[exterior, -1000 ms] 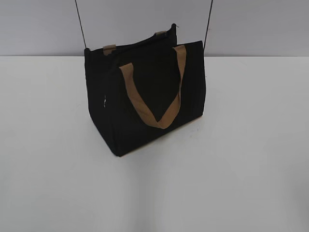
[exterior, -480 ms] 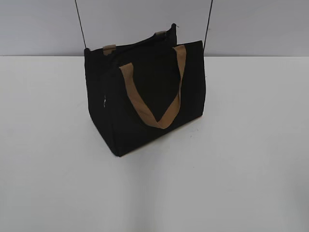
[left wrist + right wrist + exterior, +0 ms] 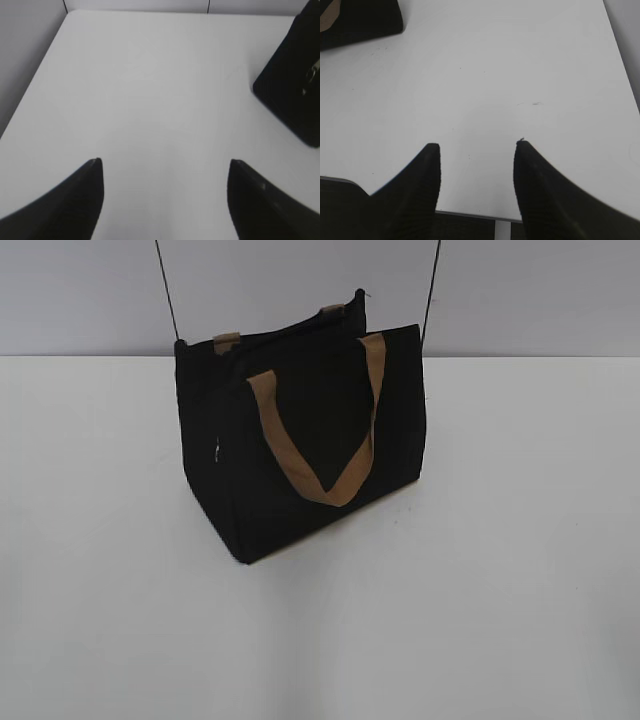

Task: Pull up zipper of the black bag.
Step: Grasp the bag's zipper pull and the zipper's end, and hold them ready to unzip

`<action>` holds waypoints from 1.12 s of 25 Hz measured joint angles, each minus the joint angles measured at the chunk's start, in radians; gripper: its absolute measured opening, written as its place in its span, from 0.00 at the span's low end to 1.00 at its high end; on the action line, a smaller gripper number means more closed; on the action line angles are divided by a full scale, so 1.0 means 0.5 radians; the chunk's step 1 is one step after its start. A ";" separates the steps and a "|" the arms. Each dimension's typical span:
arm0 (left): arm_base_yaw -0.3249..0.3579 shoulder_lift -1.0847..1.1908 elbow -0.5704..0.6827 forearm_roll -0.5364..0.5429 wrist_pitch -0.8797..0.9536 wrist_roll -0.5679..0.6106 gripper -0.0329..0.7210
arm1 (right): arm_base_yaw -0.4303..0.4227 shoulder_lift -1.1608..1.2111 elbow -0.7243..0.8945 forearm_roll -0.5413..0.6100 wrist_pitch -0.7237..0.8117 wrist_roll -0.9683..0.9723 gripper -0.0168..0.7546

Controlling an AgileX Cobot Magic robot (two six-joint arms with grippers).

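The black bag stands upright toward the far edge of the white bench, a little left of centre, one tan strap handle draped down its near face. It looks like soft, light fabric that would likely sag or slide when tugged, so one gripper should probably steady the bag's top edge while the other pinches the small silver pull tab of the zipper, which glints on the bag's left end. The left gripper hangs wide open and the right gripper part open, both empty near the bench's front corners.
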 joint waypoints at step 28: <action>-0.387 1.905 0.558 -0.174 -3.098 0.016 0.75 | 0.000 0.000 0.000 0.000 0.000 0.000 0.50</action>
